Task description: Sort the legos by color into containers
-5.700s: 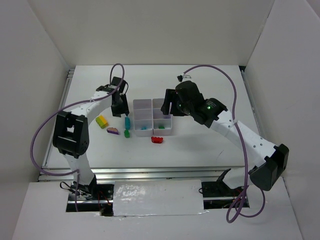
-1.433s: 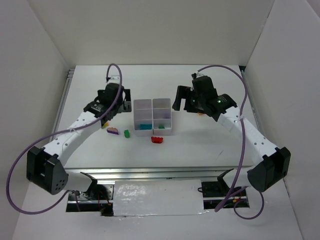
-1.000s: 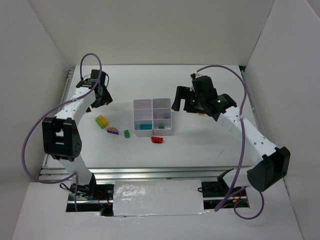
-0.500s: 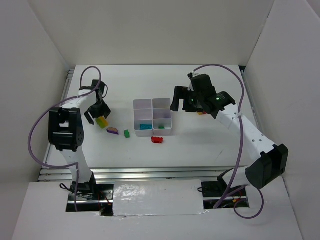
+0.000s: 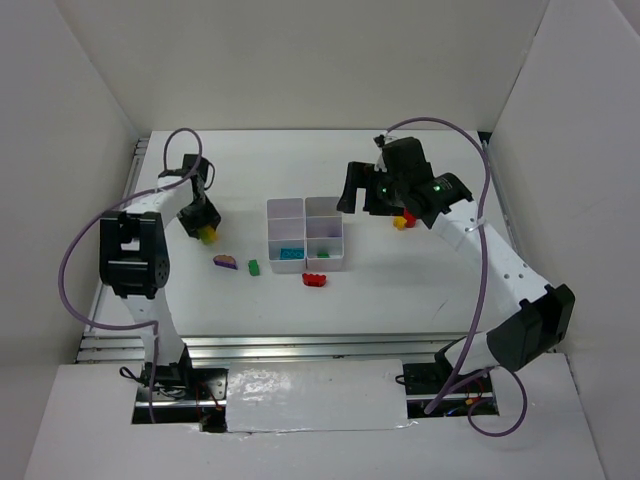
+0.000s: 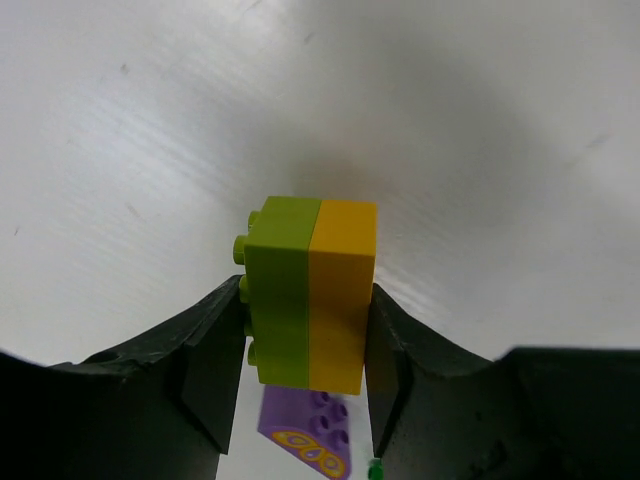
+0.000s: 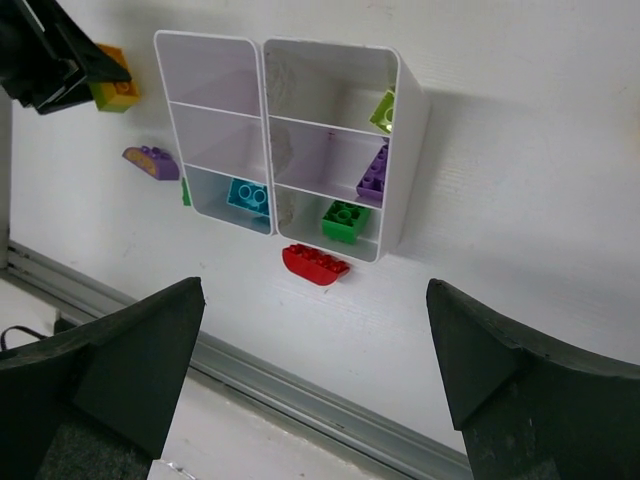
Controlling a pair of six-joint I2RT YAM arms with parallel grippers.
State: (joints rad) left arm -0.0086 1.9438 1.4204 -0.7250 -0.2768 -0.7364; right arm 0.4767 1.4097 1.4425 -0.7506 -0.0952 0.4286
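Observation:
My left gripper is shut on a brick that is half lime green, half yellow, left of the containers; its fingers press both sides. I cannot tell whether the brick is off the table. The white six-compartment containers hold a teal brick, a green brick, a purple brick and a lime brick. A red curved brick lies just in front. My right gripper is open and empty, above the containers' right side.
A purple printed brick and a small green brick lie left of the containers' front. A red and yellow brick lies on the table to the right, under my right arm. White walls enclose the table.
My left gripper swung out to the left, came down over the lime-yellow brick and shut on it. My right gripper drifted slightly right and away from me, still open.

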